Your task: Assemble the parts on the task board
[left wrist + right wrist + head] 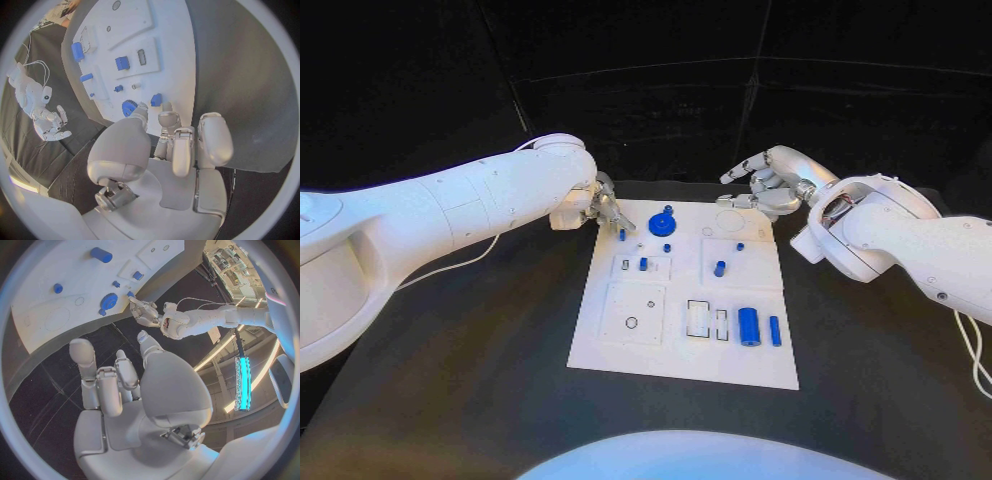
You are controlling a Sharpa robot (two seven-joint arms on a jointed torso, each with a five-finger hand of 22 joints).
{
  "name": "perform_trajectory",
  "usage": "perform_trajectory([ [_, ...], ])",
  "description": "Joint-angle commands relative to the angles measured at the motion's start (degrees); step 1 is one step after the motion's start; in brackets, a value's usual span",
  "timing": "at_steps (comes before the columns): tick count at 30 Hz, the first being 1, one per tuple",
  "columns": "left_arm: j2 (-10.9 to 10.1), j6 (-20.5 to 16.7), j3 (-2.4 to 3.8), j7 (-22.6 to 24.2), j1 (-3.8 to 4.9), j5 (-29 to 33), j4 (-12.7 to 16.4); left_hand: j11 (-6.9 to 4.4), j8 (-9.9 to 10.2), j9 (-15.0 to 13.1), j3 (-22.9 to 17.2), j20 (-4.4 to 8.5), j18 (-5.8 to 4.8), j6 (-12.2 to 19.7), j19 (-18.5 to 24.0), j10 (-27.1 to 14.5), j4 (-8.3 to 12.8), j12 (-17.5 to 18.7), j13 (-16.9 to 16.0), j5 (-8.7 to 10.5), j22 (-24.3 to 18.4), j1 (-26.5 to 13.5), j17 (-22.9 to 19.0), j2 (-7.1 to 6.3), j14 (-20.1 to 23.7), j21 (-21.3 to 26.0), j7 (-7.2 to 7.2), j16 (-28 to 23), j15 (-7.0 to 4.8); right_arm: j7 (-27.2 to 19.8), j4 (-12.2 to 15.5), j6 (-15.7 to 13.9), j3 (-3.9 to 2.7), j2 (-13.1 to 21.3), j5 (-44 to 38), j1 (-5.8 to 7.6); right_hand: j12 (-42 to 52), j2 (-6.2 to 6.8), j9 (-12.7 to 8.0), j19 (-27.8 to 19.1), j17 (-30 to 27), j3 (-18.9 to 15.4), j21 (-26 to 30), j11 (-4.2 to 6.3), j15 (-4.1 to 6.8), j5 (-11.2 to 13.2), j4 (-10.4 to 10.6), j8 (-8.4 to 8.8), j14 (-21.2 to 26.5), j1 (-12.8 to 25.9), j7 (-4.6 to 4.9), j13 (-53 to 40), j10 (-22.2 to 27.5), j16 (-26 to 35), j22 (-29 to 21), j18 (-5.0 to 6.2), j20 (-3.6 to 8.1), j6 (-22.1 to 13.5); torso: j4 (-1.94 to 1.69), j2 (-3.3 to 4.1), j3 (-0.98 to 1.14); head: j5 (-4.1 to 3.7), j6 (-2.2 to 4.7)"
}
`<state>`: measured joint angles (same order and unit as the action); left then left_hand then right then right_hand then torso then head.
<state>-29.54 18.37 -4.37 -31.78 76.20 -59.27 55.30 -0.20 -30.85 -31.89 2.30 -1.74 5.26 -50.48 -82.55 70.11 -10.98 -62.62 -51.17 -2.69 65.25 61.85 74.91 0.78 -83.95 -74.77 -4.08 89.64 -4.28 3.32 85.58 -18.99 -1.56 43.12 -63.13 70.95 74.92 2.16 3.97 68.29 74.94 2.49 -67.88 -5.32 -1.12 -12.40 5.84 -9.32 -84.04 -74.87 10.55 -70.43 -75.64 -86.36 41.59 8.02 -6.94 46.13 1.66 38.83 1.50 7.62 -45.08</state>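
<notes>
The white task board (626, 350) lies mid-table with blue parts on it. A blue gear (661, 218) sits near its far edge, a blue cylinder (750, 326) and a bar (775, 330) near its front right. My left hand (603, 212) hovers at the board's far left corner and holds nothing. Its fingertips (165, 107) reach just short of a small blue piece (156, 99) and the gear (129, 107). My right hand (769, 185) hangs past the far right corner, fingers apart and empty (115, 385).
Several small blue pegs (720, 268) stand in the board's middle rows. Rectangular slots (698, 317) and a round hole (633, 323) show in its front half. Black table (473, 380) surrounds the board. A white cable (459, 265) runs under my left arm.
</notes>
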Motion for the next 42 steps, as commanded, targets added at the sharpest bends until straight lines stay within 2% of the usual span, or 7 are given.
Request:
perform_trajectory([
  [1,0.08,1.45,-0.02,0.80,0.06,0.08,-0.02,-0.07,0.30,0.11,0.25,-0.29,-0.52,-0.36,0.04,-0.09,0.07,-0.30,-0.02,-0.04,0.01,0.82,15.09,-0.03,-6.05,-0.17,0.08,0.36,0.22,-0.30,0.01,0.29,-0.05,-0.06,-0.09,0.10,-0.16,-0.42,-0.07,-0.36,7.32,-0.32,0.14,-0.13,0.26,-0.37,0.05,-0.24,-4.15,-0.02,0.02,0.06,0.31,0.13,-0.04,0.44,0.10,-0.35,0.00,0.01,-0.01,0.02,-0.04],
  [6,0.06,1.45,-0.06,1.04,0.04,0.09,-0.01,-0.09,0.32,0.32,0.33,-0.28,-0.53,-0.51,0.03,-0.06,0.34,-0.38,-0.05,-0.05,0.11,1.40,15.09,0.33,-6.05,-0.22,0.10,0.36,0.20,-0.28,-0.01,0.32,-0.05,-0.08,-0.09,0.10,-0.16,-0.42,-0.07,-0.36,7.32,-0.32,0.14,-0.13,0.26,-0.37,0.05,-0.24,-4.15,-0.02,0.02,0.06,0.31,0.13,-0.04,0.44,0.10,-0.35,-0.01,0.04,-0.02,0.01,0.01],
  [15,0.06,1.56,-0.08,1.68,0.02,0.18,0.00,-0.13,0.43,1.10,-0.53,-0.24,-0.56,-0.87,0.00,0.01,2.04,-0.53,-0.01,-0.05,0.33,4.39,15.09,2.61,-6.05,-0.31,0.11,0.36,0.15,-0.27,-0.06,0.42,-0.05,-0.15,-0.09,0.10,-0.11,-0.54,-0.07,-0.37,7.33,-0.32,0.16,-0.12,0.27,-0.48,0.04,-0.28,-4.15,-0.17,0.01,0.01,0.27,0.13,-0.09,0.44,0.10,-0.35,0.01,0.00,-0.04,0.00,-0.11],
  [24,0.11,2.11,-0.09,2.19,0.02,0.20,0.00,-0.15,0.38,1.23,-0.60,-0.24,-0.58,-1.11,-0.01,0.19,2.29,-0.74,-0.26,-0.03,0.42,4.72,15.09,2.97,-6.05,-0.35,0.13,0.36,0.15,-0.26,-0.08,0.45,-0.05,-0.20,-0.09,0.10,-0.09,-0.58,-0.07,-0.36,7.32,-0.32,0.16,-0.11,0.27,-0.51,0.03,-0.30,-4.15,-0.24,0.00,-0.01,0.26,0.13,-0.08,0.44,0.10,-0.34,-0.02,0.03,-0.01,-0.03,-0.24],
  [30,0.16,2.08,-0.09,2.43,0.02,0.37,-0.05,-0.23,0.37,1.53,-1.09,-0.21,-0.58,-1.41,-0.01,0.30,2.94,-0.76,-0.19,-0.03,0.48,5.69,15.09,4.15,-6.05,-0.36,0.24,0.36,0.10,-0.27,-0.09,0.44,-0.05,-0.22,-0.09,0.10,-0.07,-0.64,-0.06,-0.35,7.30,-0.32,0.16,-0.10,0.28,-0.56,0.00,-0.33,-4.15,-0.35,0.00,-0.02,0.25,0.14,-0.08,0.44,0.11,-0.34,0.01,0.04,0.00,-0.03,-0.35],
  [36,0.15,1.83,-0.09,2.79,0.02,0.92,-0.12,-0.78,0.84,2.18,-4.95,0.01,-0.53,-0.98,0.05,0.06,6.28,-0.41,0.12,-0.08,0.43,10.79,15.09,7.58,-6.05,-0.28,0.75,0.36,-0.25,-0.25,-0.09,0.45,-0.05,-0.20,-0.09,0.10,-0.07,-0.65,-0.06,-0.35,7.30,-0.32,0.16,-0.10,0.28,-0.56,0.00,-0.33,-4.15,-0.37,0.00,-0.02,0.24,0.15,-0.08,0.44,0.11,-0.34,0.01,0.02,-0.02,-0.08,-0.50],
  [42,0.11,1.65,-0.09,3.43,0.02,1.04,-0.02,-0.57,1.55,3.08,-12.65,0.28,-0.56,-0.15,0.10,-0.45,11.54,0.57,0.72,-0.12,0.45,15.26,15.09,8.83,-6.05,-0.21,0.39,0.36,-0.26,-0.26,-0.11,0.48,-0.05,-0.21,-0.09,0.10,-0.07,-0.65,-0.06,-0.35,7.30,-0.32,0.16,-0.10,0.28,-0.56,0.00,-0.33,-4.15,-0.37,0.00,-0.02,0.24,0.15,-0.08,0.44,0.11,-0.34,0.01,0.00,-0.02,-0.04,-0.54],
])
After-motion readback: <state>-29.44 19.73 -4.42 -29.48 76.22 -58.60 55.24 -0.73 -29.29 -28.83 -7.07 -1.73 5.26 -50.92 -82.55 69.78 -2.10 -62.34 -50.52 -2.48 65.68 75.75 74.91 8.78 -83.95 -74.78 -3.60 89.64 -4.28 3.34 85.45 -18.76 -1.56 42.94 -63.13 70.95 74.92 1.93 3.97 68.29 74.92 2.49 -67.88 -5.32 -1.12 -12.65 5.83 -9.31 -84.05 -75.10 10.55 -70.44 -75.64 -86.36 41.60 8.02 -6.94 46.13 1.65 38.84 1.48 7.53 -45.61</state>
